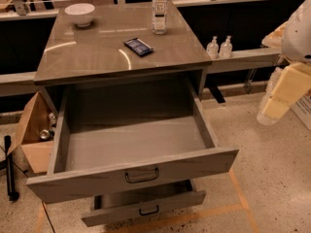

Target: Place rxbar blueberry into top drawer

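Task barely begun: rxbar blueberry (pixel 138 46) lies flat on the table (pixel 87 62), near the clear bottle (pixel 159 8), ungrasped. Top drawer (pixel 194 165) is already open. Gripper (pixel 270 111) hangs far right, well apart from the bar; spread or closed, cannot tell. Pick and drop remain. Wrapper and bottle-label print unreadable.

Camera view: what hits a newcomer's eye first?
The top drawer, pulled wide open, fills the middle. The rxbar blueberry lies on the tabletop above it, in front of a clear bottle. The gripper hangs at the right edge over the floor, apart from both.
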`<state>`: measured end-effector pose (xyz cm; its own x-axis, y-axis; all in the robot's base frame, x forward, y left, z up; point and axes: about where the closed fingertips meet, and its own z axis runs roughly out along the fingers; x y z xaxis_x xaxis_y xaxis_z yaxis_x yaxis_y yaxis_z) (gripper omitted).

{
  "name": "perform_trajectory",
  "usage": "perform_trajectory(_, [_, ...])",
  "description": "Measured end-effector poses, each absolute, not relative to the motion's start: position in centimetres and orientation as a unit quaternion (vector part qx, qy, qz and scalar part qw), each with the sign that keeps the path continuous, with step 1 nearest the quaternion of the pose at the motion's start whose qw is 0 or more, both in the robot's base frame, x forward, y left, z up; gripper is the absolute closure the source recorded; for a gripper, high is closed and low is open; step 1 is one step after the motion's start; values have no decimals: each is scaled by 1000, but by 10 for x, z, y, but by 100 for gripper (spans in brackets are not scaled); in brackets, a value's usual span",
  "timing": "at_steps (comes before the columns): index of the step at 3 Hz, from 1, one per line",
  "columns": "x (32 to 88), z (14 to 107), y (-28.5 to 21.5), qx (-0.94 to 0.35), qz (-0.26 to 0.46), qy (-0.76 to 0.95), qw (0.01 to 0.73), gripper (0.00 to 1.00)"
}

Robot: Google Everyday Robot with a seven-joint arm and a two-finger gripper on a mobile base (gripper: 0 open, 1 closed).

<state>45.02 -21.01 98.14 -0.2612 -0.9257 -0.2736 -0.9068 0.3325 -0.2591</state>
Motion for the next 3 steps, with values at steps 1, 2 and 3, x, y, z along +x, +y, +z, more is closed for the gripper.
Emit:
perform_trajectory(1, [495, 977, -193, -528, 34, 810, 254, 0])
perform_trajectory(2, [550, 964, -170, -461, 115, 821, 318, 0])
perform_trajectory(3, [589, 945, -133, -415, 172, 804, 390, 0])
